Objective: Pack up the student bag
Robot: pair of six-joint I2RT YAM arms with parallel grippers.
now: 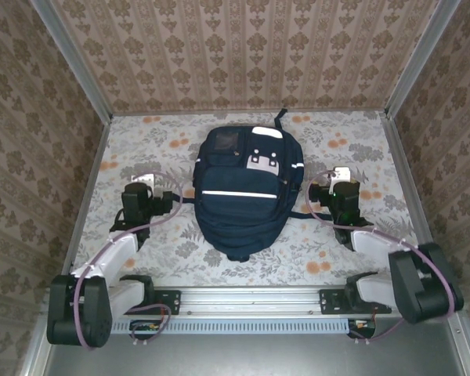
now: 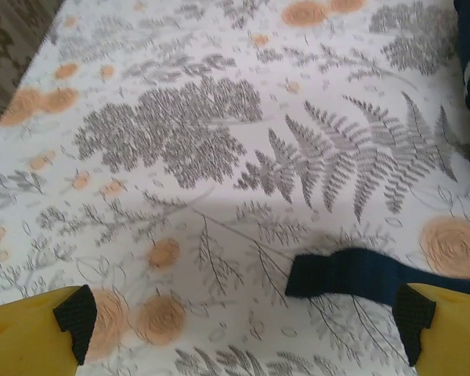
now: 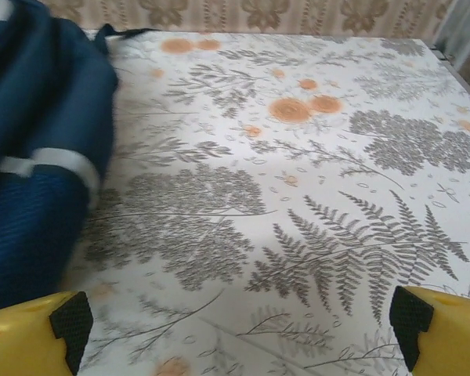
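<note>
Bag (image 1: 247, 192) lies flat on bench (image 1: 321, 251). Left end effector (image 2: 243, 333) near bag's left side, right end effector (image 3: 235, 325) near its right; both wide open, empty. Bag strap (image 2: 337, 274) lies below left fingers; closing there would not snag it or drag bag askew.

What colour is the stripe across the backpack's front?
White, against the navy student bag; clearest in the top external view.

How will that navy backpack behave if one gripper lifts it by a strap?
The student bag is soft fabric, so it would probably sag and fold. It lies flat and broad, so tipping or rolling seems unlikely. Its strap lies limp on the tablecloth and may trail.
</note>
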